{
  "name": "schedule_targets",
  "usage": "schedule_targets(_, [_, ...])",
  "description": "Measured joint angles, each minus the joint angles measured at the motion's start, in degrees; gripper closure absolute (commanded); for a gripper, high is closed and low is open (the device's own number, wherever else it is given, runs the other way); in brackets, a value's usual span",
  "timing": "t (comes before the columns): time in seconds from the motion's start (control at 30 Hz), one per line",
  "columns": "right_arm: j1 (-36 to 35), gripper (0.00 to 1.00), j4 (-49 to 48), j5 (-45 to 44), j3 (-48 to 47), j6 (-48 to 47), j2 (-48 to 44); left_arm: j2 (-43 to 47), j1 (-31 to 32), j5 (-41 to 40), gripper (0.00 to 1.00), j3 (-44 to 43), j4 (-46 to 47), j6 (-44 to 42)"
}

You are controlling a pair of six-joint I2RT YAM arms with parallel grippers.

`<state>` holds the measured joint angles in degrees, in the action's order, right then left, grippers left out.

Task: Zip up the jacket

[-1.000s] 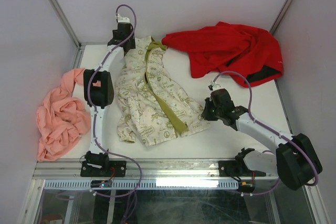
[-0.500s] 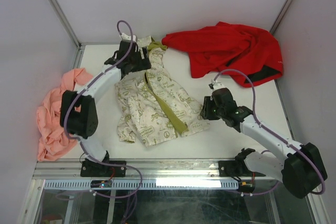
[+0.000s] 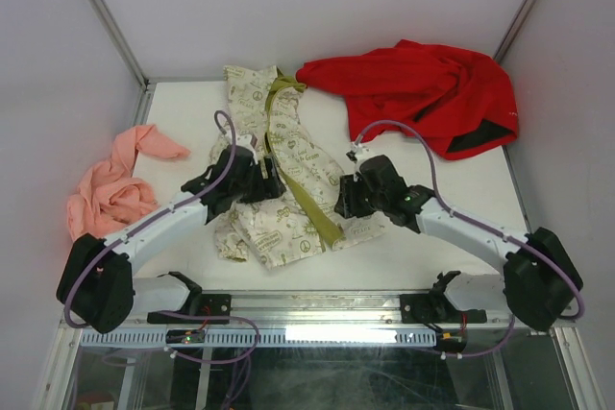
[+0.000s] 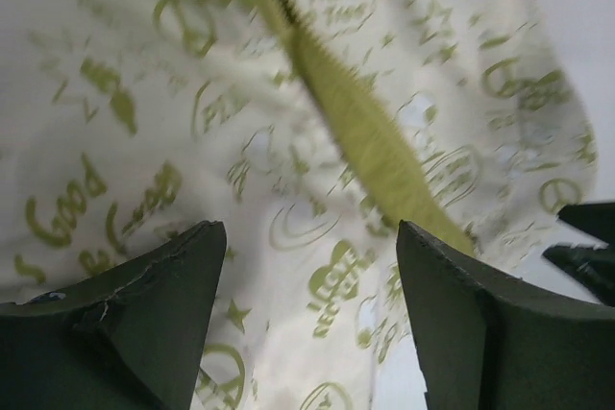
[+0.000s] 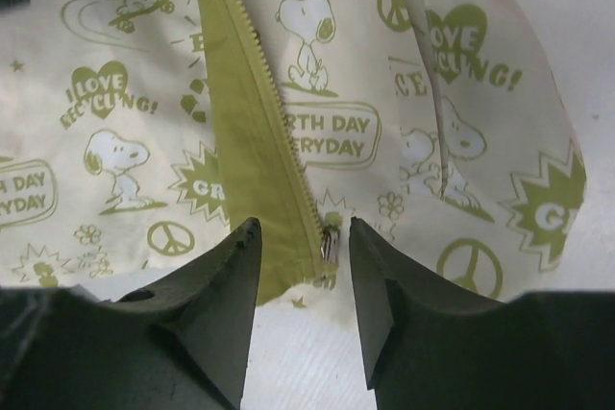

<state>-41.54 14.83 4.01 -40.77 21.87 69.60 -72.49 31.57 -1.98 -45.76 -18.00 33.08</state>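
The jacket (image 3: 303, 156) lies spread on the table, cream with olive prints, its front open along an olive lining strip (image 3: 300, 184). My left gripper (image 3: 261, 185) hovers open over the jacket's left half; in the left wrist view the gripper (image 4: 307, 237) shows printed cloth (image 4: 144, 141) and the zipper edge (image 4: 360, 132) beneath it. My right gripper (image 3: 342, 201) stands open at the jacket's lower right hem. In the right wrist view the gripper (image 5: 304, 228) frames the small metal zipper slider (image 5: 330, 242) at the foot of the olive strip (image 5: 235, 122), touching nothing.
A plain red garment (image 3: 418, 93) is heaped at the back right, touching the jacket's hood. A salmon-pink garment (image 3: 106, 199) lies bunched at the left edge. White table (image 5: 307, 352) shows below the hem. Walls close in on three sides.
My left arm has swung from the jacket's hood at the back down to its left middle, uncovering the hood. The right gripper has slid left to the hem and opened.
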Motion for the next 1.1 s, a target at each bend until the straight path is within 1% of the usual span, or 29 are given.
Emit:
schedule_targets(0.2, [0.5,0.49,-3.5,-0.1,-4.7,-1.6,11.0,5.4,0.0,-2.6,0.26,11.6,-0.4,5.6])
schedule_targets(0.33, [3.5,0.47,-5.9,0.2,-6.8,-1.8,18.3,7.2,-1.2,-5.4,0.29,16.7,0.2,9.6])
schedule_targets(0.43, [6.9,0.46,-5.9,0.3,-6.8,-1.4,21.9,7.7,-5.2,-5.2,0.31,18.2,1.4,11.0])
schedule_targets(0.53, [9.2,0.45,-6.7,0.5,-6.4,-0.1,22.1,6.1,-9.4,-4.7,0.31,18.2,3.8,11.0])
schedule_targets(0.6, [10.1,0.44,-7.6,0.1,-5.2,1.1,21.2,2.6,-11.0,-3.9,0.31,16.6,5.2,10.7])
schedule_targets(0.67, [10.5,0.42,-7.7,-1.0,-3.2,2.1,19.1,-2.5,-11.5,-3.9,0.33,12.9,6.3,9.5])
schedule_targets(0.77, [10.9,0.41,-6.6,-3.5,0.3,3.4,15.0,-12.2,-11.8,-4.0,0.34,5.1,8.4,7.1])
schedule_targets(0.9, [11.8,0.41,-4.6,-6.0,4.1,4.7,9.9,-21.0,-11.8,-3.9,0.34,-3.4,10.0,3.7])
schedule_targets(1.0, [11.8,0.4,-2.4,-6.8,5.3,4.7,7.1,-23.3,-11.8,-3.4,0.31,-5.9,10.8,2.2])
schedule_targets(1.1, [10.6,0.39,-0.1,-7.2,5.5,4.6,3.8,-21.8,-11.7,-3.5,0.3,-4.7,10.9,1.6])
